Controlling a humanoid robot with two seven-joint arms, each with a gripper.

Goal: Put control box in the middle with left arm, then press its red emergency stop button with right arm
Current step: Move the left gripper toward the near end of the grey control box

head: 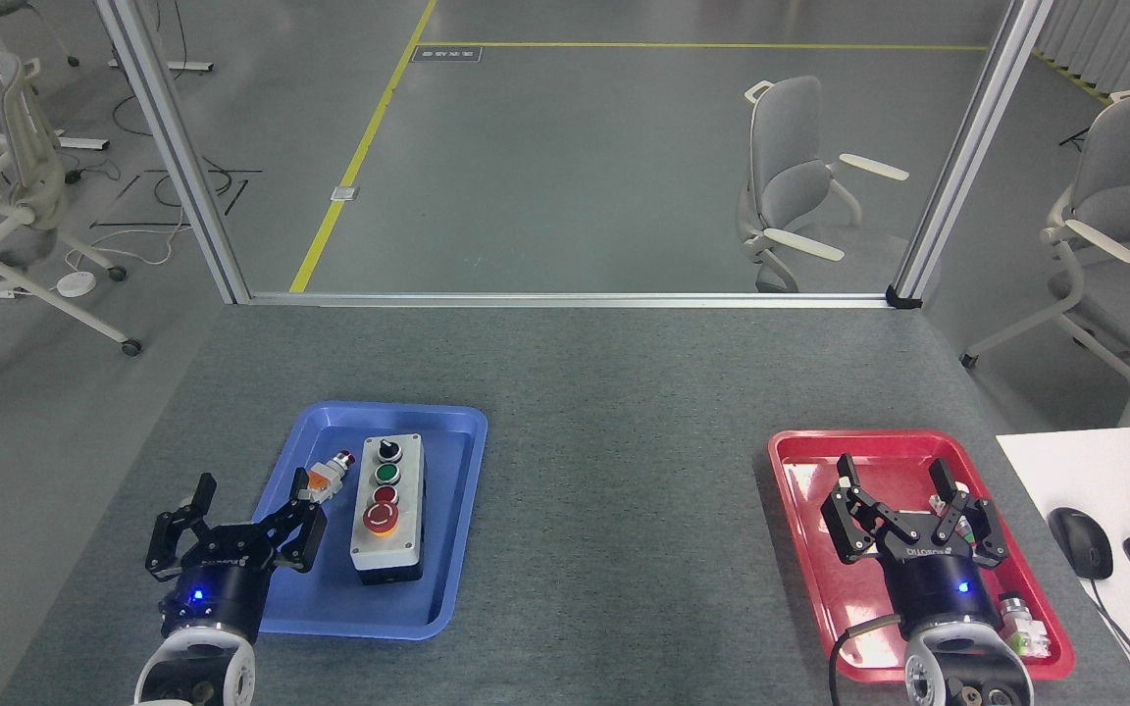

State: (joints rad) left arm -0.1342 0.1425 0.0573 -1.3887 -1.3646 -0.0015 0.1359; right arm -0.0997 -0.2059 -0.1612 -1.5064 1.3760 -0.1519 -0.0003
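The light-grey control box (387,508) lies lengthwise in the blue tray (447,431), with a black knob at the far end, then a green, a small red and the large red emergency stop button (381,518) nearest me. My left gripper (231,520) hovers open over the tray's left rim, just left of the box and apart from it. My right gripper (908,505) stands open above the red tray (800,471), holding nothing. The middle (624,490) of the dark-grey table lies between the two trays.
A small loose white-and-orange push-button part (325,476) lies in the blue tray beside the box. Small parts (1021,623) lie in the red tray near my right wrist. A white desk (1104,471) with mouse and keyboard stands at the right. Metal frame posts stand at the table's far edge.
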